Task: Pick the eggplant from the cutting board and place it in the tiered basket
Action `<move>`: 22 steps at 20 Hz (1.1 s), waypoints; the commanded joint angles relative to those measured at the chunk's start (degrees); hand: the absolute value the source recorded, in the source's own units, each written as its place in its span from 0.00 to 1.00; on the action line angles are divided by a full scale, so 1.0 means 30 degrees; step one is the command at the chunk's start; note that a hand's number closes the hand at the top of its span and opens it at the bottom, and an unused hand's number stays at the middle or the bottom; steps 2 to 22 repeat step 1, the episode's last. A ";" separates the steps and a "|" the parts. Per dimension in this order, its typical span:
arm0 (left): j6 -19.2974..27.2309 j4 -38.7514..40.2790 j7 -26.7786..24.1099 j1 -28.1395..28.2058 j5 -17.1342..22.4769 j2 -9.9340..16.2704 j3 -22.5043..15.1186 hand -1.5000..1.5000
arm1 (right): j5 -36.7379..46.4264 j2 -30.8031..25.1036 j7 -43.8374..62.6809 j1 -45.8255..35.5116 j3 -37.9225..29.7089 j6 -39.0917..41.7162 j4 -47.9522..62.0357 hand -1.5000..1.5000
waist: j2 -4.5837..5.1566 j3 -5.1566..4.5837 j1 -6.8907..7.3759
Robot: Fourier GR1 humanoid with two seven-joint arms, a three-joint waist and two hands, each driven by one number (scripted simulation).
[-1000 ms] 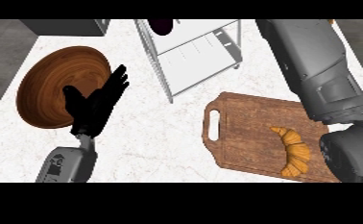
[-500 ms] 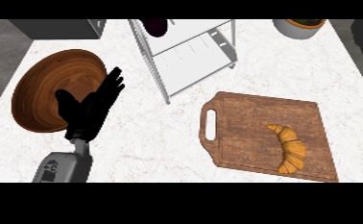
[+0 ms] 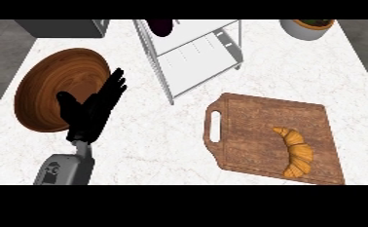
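**Eggplant seen in the basket, board left with a croissant**

The eggplant (image 3: 161, 26) is seen as a dark purple shape at the upper left of the tiered basket (image 3: 194, 58), partly cut off by the top of the view, so it cannot be told how well it is seated on the shelf. The basket's white wire frame stands near the middle of the counter (image 3: 165, 138), toward its far edge. Nothing purple is seen on the cutting board (image 3: 266, 138), which lies just in front of the basket and to the right; only a croissant (image 3: 296, 150) is left on it, near its right edge. The placing is therefore judged to be done, or very nearly so.

The left hand (image 3: 90, 111) is shown at the view's left, released, with fingers straight and pointing up, resting partly over the rim of a wooden bowl (image 3: 54, 87) and holding nothing. The right hand is not in view, so nothing can be said of its fingers.

A risk is judged to lie in the eggplant's place near the basket's edge: were the frame to be nudged by an arm, the eggplant could roll off the shelf. A white pot (image 3: 307, 28) stands at the far right, well apart.
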 commanded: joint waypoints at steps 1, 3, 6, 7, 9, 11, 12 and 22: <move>-0.0416 0.0369 -0.0581 -0.0108 0.0357 0.0038 0.0387 0.50 | -0.0499 -0.1705 -0.1511 0.1481 -0.0651 0.1902 0.0446 0.00 | 0.0034 0.0001 0.0071; -0.0416 0.0369 -0.0581 -0.0108 0.0357 0.0038 0.0387 0.50 | -0.0499 -0.1705 -0.1511 0.1481 -0.0651 0.1902 0.0446 0.00 | 0.0034 0.0001 0.0071; -0.0416 0.0369 -0.0581 -0.0108 0.0357 0.0038 0.0387 0.50 | -0.0499 -0.1705 -0.1511 0.1481 -0.0651 0.1902 0.0446 0.00 | 0.0034 0.0001 0.0071; -0.0416 0.0369 -0.0581 -0.0108 0.0357 0.0038 0.0387 0.50 | -0.0499 -0.1705 -0.1511 0.1481 -0.0651 0.1902 0.0446 0.00 | 0.0034 0.0001 0.0071; -0.0416 0.0369 -0.0581 -0.0108 0.0357 0.0038 0.0387 0.50 | -0.0499 -0.1705 -0.1511 0.1481 -0.0651 0.1902 0.0446 0.00 | 0.0034 0.0001 0.0071; -0.0416 0.0369 -0.0581 -0.0108 0.0357 0.0038 0.0387 0.50 | -0.0499 -0.1705 -0.1511 0.1481 -0.0651 0.1902 0.0446 0.00 | 0.0034 0.0001 0.0071; -0.0416 0.0369 -0.0581 -0.0108 0.0357 0.0038 0.0387 0.50 | -0.0499 -0.1705 -0.1511 0.1481 -0.0651 0.1902 0.0446 0.00 | 0.0034 0.0001 0.0071; -0.0416 0.0369 -0.0581 -0.0108 0.0357 0.0038 0.0387 0.50 | -0.0499 -0.1705 -0.1511 0.1481 -0.0651 0.1902 0.0446 0.00 | 0.0034 0.0001 0.0071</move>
